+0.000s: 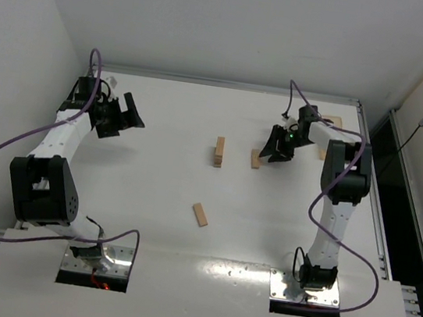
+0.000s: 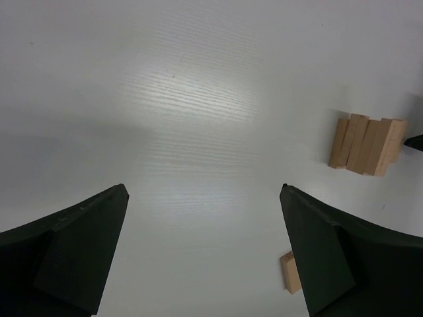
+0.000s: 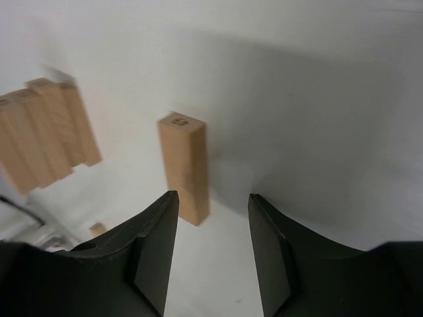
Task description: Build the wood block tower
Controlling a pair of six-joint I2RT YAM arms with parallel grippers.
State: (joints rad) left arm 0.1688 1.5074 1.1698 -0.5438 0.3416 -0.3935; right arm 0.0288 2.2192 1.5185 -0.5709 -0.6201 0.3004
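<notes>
The tower (image 1: 218, 151) is a short stack of light tan wood blocks at the table's middle; it also shows in the left wrist view (image 2: 367, 144) and the right wrist view (image 3: 46, 139). One wood block (image 1: 255, 159) lies just right of it, and in the right wrist view (image 3: 184, 166) it sits just ahead of my left finger, not between the jaws. My right gripper (image 1: 272, 153) (image 3: 213, 195) is open and empty beside it. Another block (image 1: 200, 214) (image 2: 289, 272) lies nearer the front. My left gripper (image 1: 132, 114) (image 2: 203, 188) is open and empty, far left of the tower.
A tan thing (image 1: 331, 123) lies at the back right, partly hidden behind the right arm. The table's raised rim (image 1: 229, 86) runs along the back, with walls close on both sides.
</notes>
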